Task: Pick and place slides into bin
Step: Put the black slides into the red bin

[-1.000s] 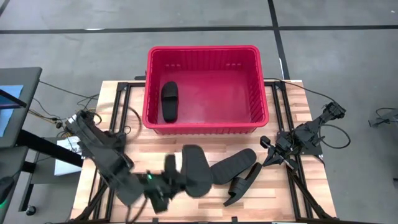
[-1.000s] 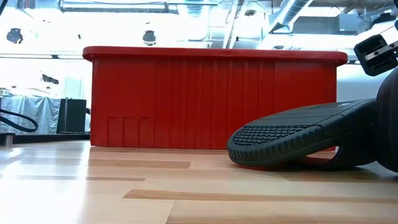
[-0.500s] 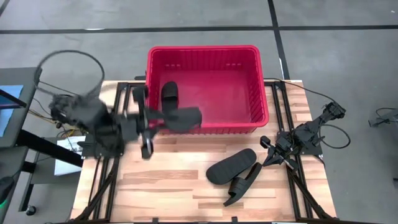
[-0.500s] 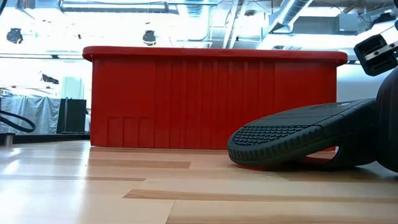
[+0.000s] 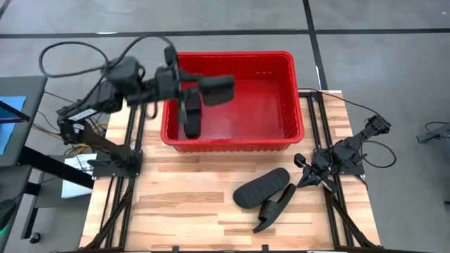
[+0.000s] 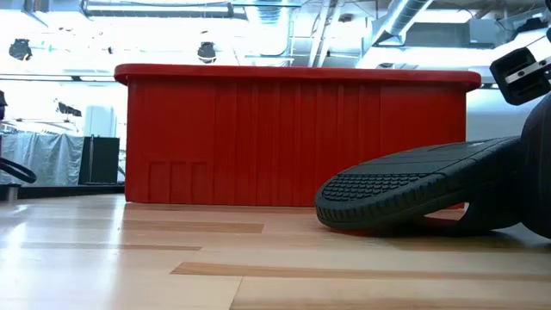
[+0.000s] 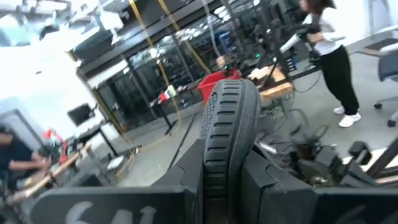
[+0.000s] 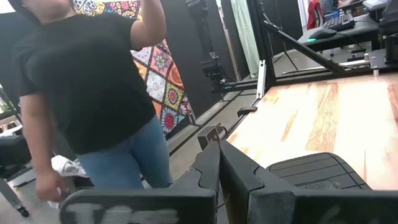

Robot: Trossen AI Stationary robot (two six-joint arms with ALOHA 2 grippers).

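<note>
Slides and a red bin (image 5: 229, 143) fill the overhead frame: one slide (image 5: 192, 112) lies inside the bin at its left side, while two more, a sole-up slide (image 5: 261, 187) and another (image 5: 274, 209) just beside it, rest on the wooden table (image 5: 183, 190) at lower centre-right. Upper left, the left gripper (image 5: 188, 86) clamps a fourth slide (image 5: 215, 91) above the bin's left half. At right, the right gripper (image 5: 304, 172) sits pinched shut near the table's edge.

Table-level view: the bin's wall (image 6: 293, 138) spans the centre; a slide's ridged sole (image 6: 413, 194) lies at right.

Left wrist view: the ridged slide (image 7: 227, 130) stands gripped between the fingers (image 7: 264, 186).

Right wrist view: closed fingers (image 8: 214, 168), a slide (image 8: 314, 171) on the table, a person (image 8: 93, 93) beyond.
</note>
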